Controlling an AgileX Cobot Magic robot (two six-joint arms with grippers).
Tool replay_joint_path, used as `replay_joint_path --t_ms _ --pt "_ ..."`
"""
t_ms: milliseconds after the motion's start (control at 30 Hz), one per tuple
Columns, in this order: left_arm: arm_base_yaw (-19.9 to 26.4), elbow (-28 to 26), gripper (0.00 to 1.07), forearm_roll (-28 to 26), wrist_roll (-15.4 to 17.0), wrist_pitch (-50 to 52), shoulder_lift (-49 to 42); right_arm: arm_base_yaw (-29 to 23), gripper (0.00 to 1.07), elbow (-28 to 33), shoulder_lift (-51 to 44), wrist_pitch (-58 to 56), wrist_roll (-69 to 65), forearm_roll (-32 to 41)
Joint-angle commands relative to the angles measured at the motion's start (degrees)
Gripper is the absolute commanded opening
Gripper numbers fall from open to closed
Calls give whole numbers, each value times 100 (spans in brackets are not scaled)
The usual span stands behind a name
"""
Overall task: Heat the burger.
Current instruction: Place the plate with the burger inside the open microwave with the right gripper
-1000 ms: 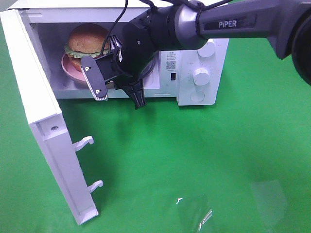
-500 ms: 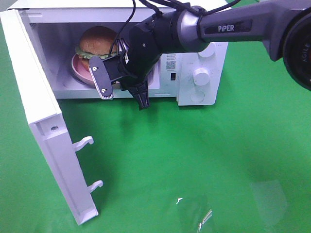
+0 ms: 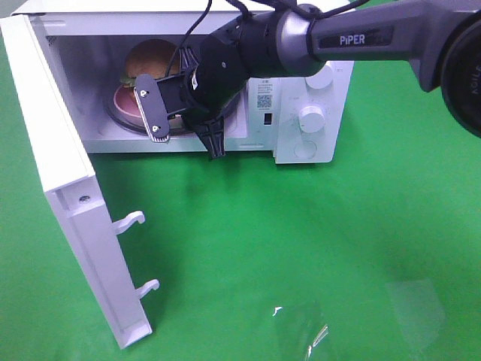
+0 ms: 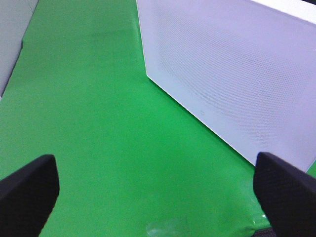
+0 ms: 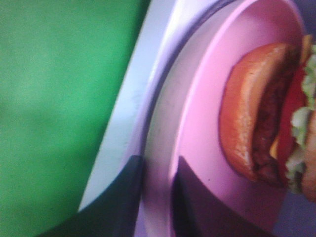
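Burger [image 3: 152,54] inside the microwave [image 3: 304,147], on a pink plate [image 3: 122,103] at the left of the cavity. Door [image 3: 68,188] swung wide toward the near left, over the green cloth [image 3: 316,248].

Right arm [image 3: 361,36] reaches in from the right through the opening; its wrist covers the right side of the plate in the high view, the bun showing past it to the far left.

Right gripper [image 5: 157,167]: jaws narrow, one dark fingertip on either side of the plate's near rim. Cannot tell whether they pinch the rim or merely straddle it. Burger lies farther in on the plate, apart from the fingertips, not touched.

Left gripper [image 4: 158,197]: jaws wide, nothing between them, above bare cloth beside the door's outer face.
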State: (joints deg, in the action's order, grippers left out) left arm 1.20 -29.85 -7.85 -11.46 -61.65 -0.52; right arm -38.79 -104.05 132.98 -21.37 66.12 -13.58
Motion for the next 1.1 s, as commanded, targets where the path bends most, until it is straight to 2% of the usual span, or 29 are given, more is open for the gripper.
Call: replay_joint_path --t_ms 33,67,200,600,867,967,1033,1100 --pt "-34 11 100 -11 29 11 -80 11 31 -52 -52 109 -29 -69" --pt "-34 11 100 -11 29 11 -80 0 37 -52 -52 103 -29 -74" --pt "-34 11 100 -11 29 11 -80 -17 45 -40 -52 23 -29 -103" --pt "-34 11 100 -11 29 11 -80 -160 52 109 -166 -97 -458 -435" --pt "-34 11 100 -11 29 11 -80 -212 68 1049 -716 470 -458 -430" --pt "-34 11 100 -11 29 11 -80 -218 70 1112 -779 476 -458 -435" --pt "-34 11 100 -11 29 11 -80 -218 77 1473 -1037 550 -458 -435" --pt "-34 11 100 -11 29 11 -80 -218 77 1679 -1146 579 -458 -435"
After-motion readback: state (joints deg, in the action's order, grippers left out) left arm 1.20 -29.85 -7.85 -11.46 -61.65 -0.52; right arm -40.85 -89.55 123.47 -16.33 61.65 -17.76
